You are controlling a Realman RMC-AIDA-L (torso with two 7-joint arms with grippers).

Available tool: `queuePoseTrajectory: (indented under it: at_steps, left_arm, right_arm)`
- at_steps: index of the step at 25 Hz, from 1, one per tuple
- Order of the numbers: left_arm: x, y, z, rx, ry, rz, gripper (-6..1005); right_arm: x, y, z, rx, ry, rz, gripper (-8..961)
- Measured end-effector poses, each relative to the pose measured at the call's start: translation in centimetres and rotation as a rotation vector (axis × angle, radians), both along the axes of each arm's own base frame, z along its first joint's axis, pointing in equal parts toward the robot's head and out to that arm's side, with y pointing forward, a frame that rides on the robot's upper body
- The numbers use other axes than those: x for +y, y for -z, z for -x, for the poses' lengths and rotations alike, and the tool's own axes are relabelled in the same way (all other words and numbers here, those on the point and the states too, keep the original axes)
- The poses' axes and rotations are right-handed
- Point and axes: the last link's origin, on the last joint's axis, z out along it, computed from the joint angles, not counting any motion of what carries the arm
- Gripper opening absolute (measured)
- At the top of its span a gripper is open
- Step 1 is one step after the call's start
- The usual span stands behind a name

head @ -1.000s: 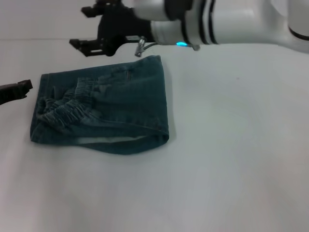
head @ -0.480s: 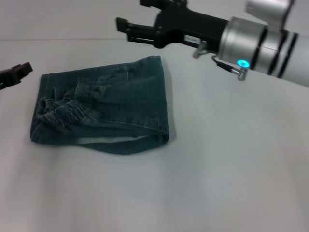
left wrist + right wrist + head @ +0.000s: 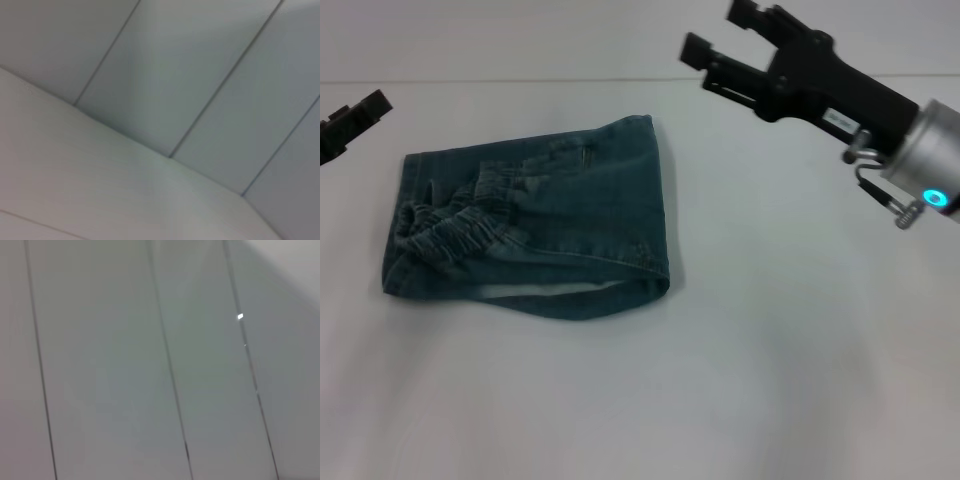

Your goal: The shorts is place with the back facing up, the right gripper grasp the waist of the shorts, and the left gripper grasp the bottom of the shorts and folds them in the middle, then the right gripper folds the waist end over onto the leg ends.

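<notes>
A plain white table (image 3: 770,350) filled the head view, meeting a pale wall (image 3: 520,40) along its far edge. Both wrist views showed only pale wall panels (image 3: 200,75) divided by thin dark seams (image 3: 167,365).

Head camera looks down on the table (image 3: 770,380); both wrist cameras face panelled wall (image 3: 200,75).

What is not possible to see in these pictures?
- Head view: the left gripper is cut off by the picture's edge.
- Head view: the lower layers of the shorts are hidden under the top fold.
- Wrist views: only pale panels; neither shorts nor grippers show.
- The right gripper, open, hangs right of the shorts.
</notes>
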Motion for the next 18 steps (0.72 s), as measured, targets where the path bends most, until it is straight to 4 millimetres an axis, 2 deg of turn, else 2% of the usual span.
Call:
queuePoseTrajectory:
  at_steps: [5, 14, 18]
  left_arm:
    - [-0.9, 0.9, -0.6, -0.061, 0.08, 0.009, 677]
    - [-2.9, 2.6, -1.5, -0.14, 0.221, 0.001, 872]
    - [-3.6, 3.6, -1.5, -0.154, 0.247, 0.007, 869]
  right_arm:
    - [-1.6, -1.5, -3.2, 0.058, 0.044, -0.046, 931]
    - [-4.1, -2.6, -6.8, 0.048, 0.117, -0.051, 930]
    - [-4.6, -2.8, -7.7, 0.013, 0.126, 0.021, 929]
